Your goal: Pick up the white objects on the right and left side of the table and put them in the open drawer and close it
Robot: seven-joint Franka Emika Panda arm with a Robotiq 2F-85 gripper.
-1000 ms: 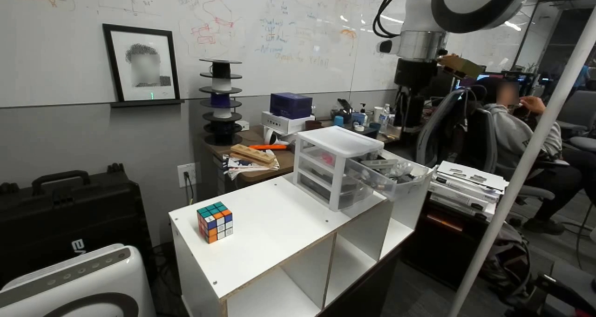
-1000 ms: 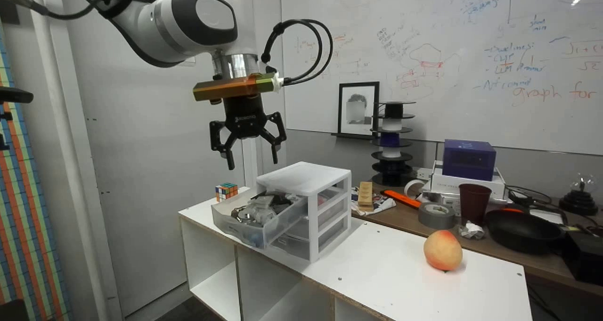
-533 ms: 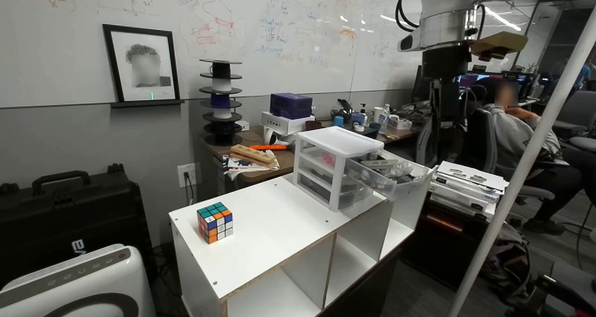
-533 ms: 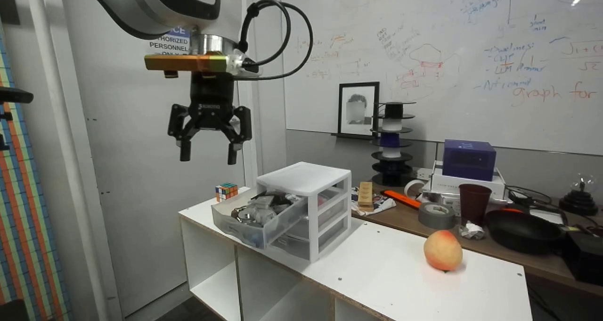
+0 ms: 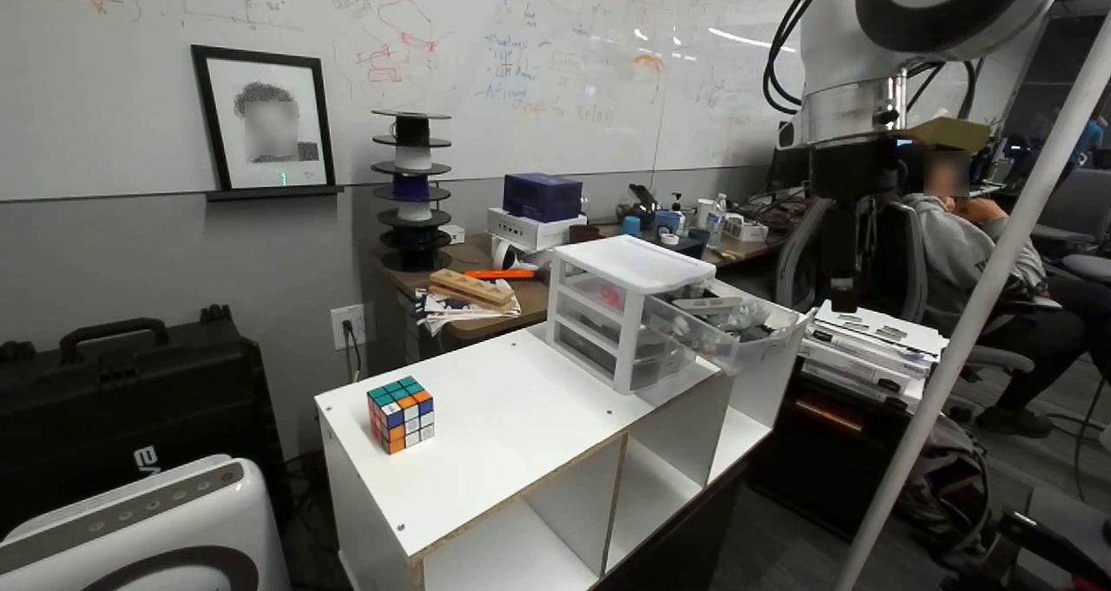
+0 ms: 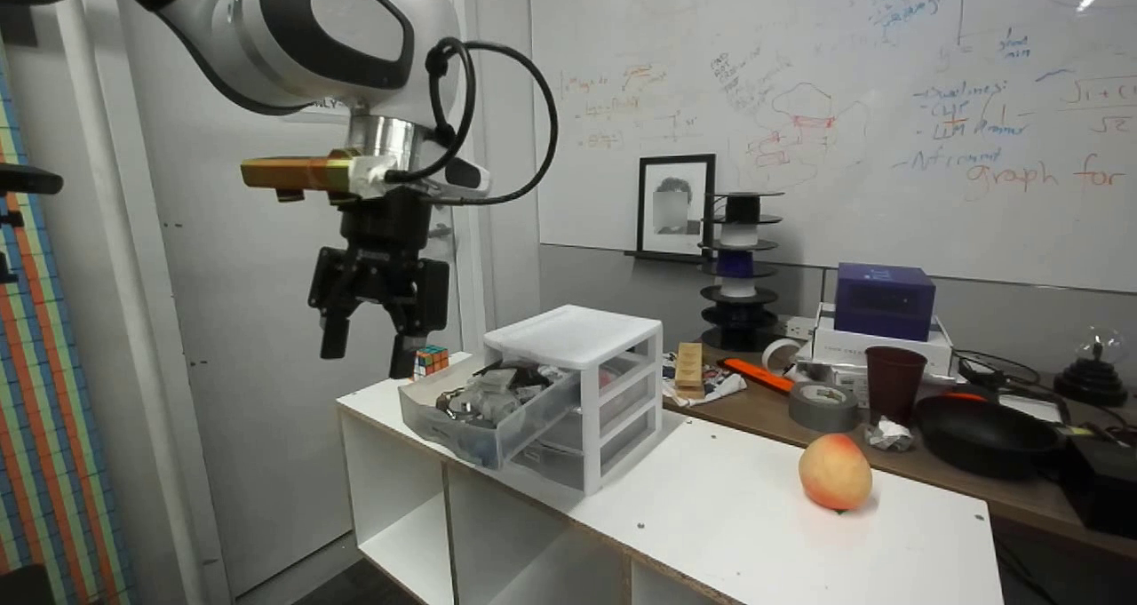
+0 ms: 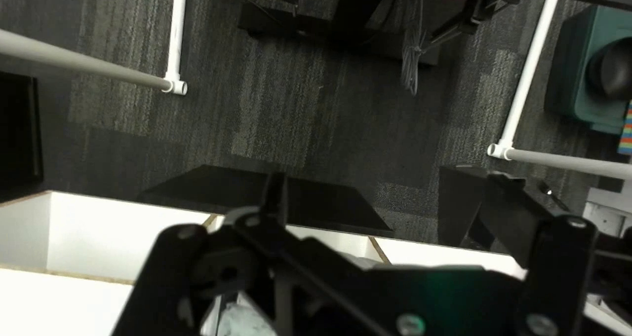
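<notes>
The translucent drawer [image 5: 764,348] is pulled out at the top of the white three-drawer unit [image 5: 634,263]; it also shows in an exterior view [image 6: 449,438]. It holds grey, dark and clear pieces. A flat elongated pale piece [image 5: 707,305] lies on top among them; I cannot tell if it is one of the white objects. No separate white object shows on the white table [image 5: 521,417]. My gripper [image 6: 369,349] is open, empty and tilted, beyond the drawer's outer end and above table height. In the wrist view my gripper [image 7: 368,203] hangs over floor beyond the table's edge.
A puzzle cube [image 5: 401,414] and a peach-like fruit [image 6: 835,472] lie on the table at opposite sides of the unit. A desk [image 6: 755,414] with tape, cup and pan stands behind. A white pole [image 5: 955,339] and stacked papers [image 5: 868,335] stand near the arm.
My gripper has moved outward from above the drawer unit, past the drawer's outer end, then lowered and turned. It has stayed open. The drawer, cube and fruit have not moved.
</notes>
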